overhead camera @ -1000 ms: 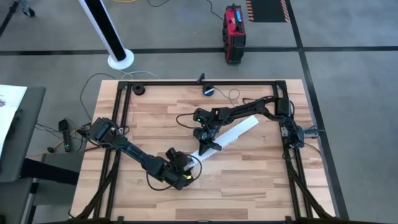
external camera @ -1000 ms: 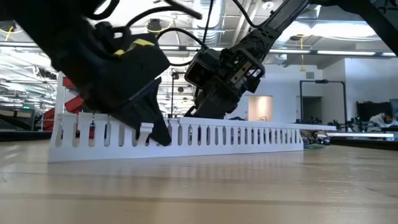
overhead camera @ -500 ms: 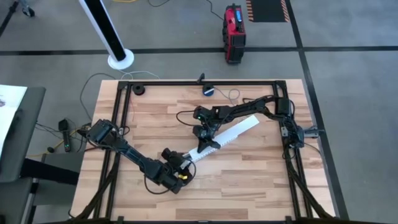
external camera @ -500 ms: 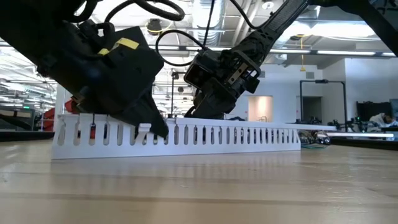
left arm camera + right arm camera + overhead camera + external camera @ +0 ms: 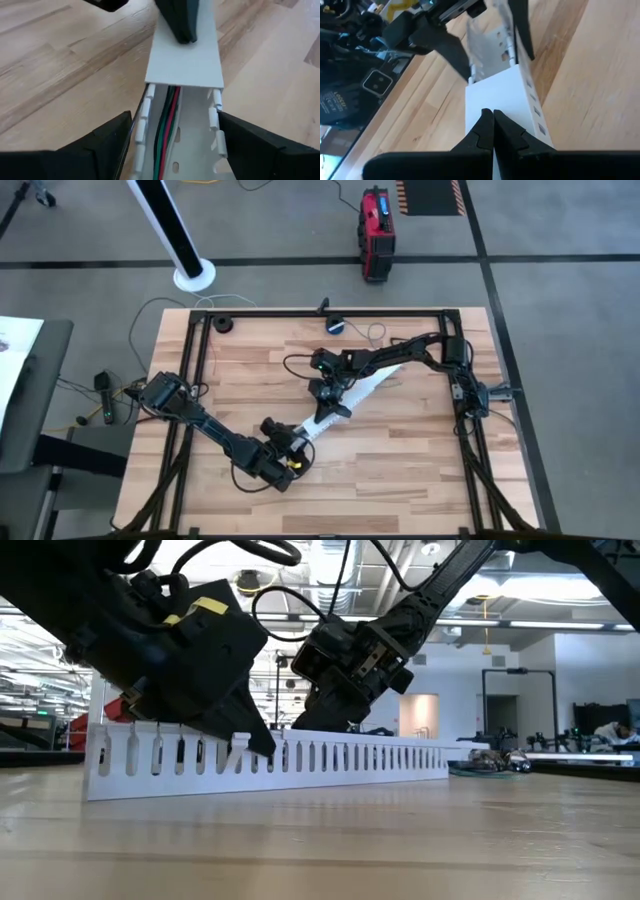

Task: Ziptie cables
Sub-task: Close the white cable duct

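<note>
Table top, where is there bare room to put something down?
The table is bare along its near edge and right of the white slotted duct. Its far left corner is bare too. Crowded: the middle, where the left claw and right claw meet the duct.

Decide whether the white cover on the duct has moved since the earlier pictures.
Yes. The cover slid along the duct toward the left claw, its far end retreating from the table's right rail.

Two black jointed arms, looped black cables, yellow label on left pincer [image 5: 245, 745] housing
</note>
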### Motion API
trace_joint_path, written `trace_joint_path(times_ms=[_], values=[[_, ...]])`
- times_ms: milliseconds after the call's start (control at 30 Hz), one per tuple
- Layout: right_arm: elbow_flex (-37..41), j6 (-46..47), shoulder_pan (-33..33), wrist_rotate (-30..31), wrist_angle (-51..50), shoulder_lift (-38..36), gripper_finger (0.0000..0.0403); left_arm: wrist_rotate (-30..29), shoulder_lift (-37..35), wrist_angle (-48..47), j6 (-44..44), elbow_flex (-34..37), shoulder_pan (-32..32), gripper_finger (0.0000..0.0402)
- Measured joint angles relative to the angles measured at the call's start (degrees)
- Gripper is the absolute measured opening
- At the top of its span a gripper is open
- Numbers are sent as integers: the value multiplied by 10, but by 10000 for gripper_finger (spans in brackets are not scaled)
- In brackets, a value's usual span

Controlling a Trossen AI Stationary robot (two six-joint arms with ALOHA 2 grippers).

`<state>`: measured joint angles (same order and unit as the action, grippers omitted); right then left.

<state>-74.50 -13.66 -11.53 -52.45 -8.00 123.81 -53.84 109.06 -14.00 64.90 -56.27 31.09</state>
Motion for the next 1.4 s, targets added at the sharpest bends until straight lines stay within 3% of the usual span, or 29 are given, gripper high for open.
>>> trace_joint_path(times_ms=[133,433,667,800,1400], values=[[0,16,0,7,18,-6,0,12,-2,2,-10,0,-1,276],[0,-26,3,96,-35,-49,0,27,-3,-15,-15,3,-2,276],[-26,-202,47,309,-233,-121,0,33,-3,-18,-21,3,-2,276],[-56,-266,70,371,-306,-128,0,48,-3,-17,-38,2,-5,276],[-70,-284,79,371,-328,-104,0,69,-3,-15,-19,2,-4,276]])
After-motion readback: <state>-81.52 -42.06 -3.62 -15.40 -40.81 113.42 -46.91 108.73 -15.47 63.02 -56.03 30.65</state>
